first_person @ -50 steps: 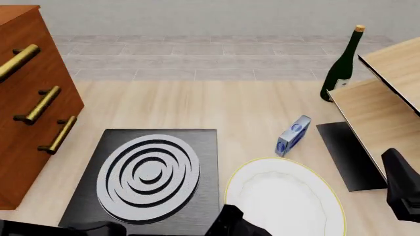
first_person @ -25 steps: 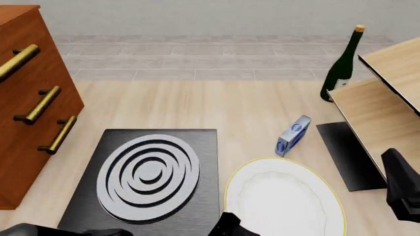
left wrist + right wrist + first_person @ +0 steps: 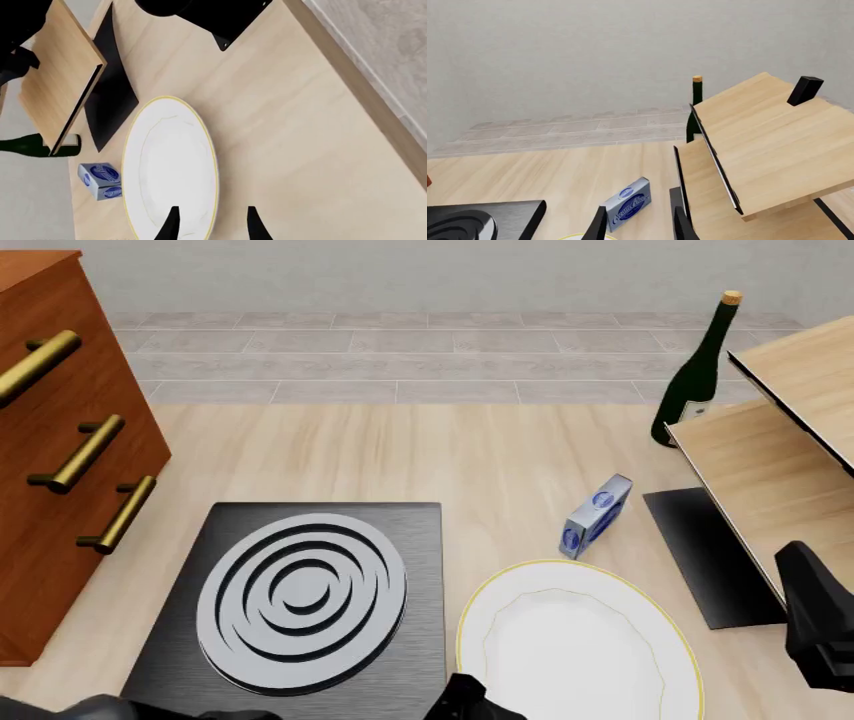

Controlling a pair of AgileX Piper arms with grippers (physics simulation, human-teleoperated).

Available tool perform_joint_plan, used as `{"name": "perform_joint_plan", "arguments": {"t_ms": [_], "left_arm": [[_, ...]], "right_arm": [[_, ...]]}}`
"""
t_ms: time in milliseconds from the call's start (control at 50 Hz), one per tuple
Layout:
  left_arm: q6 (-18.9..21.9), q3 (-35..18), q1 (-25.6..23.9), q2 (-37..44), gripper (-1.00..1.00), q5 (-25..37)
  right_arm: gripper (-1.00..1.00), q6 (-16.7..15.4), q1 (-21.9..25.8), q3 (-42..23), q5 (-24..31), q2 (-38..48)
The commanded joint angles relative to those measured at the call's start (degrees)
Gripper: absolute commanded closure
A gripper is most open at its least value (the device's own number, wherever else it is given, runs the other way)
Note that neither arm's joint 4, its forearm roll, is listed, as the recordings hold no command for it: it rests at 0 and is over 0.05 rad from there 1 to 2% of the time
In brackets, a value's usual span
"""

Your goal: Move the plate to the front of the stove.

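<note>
Left wrist view shows the left gripper (image 3: 210, 225) with its two dark fingertips spread apart, straddling the yellow-rimmed edge of the plate (image 3: 170, 170): one tip lies over the white surface, the other over bare wood, and nothing is clamped yet. Ahead of that claw the plate lies flat on the table (image 3: 400, 460), with a blue box (image 3: 100, 181) just beyond its far edge; in the front view the plate (image 3: 574, 645) sits beside the stove (image 3: 300, 605), not in front of it. The right gripper (image 3: 637, 222) also shows parted fingers holding nothing, pointed toward the blue box and a wooden shelf (image 3: 767, 145). The risk I see — a thin rim lying flat offers little to pinch, so closing too high could slip off, or a drag could nudge the box or ride onto the stove slab. Count: one plate, one stove, one box, one green bottle (image 3: 697, 370), one black mat (image 3: 707, 555).
</note>
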Motion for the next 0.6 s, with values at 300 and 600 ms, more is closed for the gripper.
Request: {"name": "perform_joint_plan", "arguments": {"t_ms": [300,600], "left_arm": [[1.6,0.2,1.6,4.1,-1.00,-4.9],[3.5,1.0,3.4,6.1,-1.00,-8.3]], "right_arm": [[-1.00,0.2,-0.4,0.0,0.0,0.0],[-1.00,0.3,-0.1,0.0,-0.1,0.0]]}}
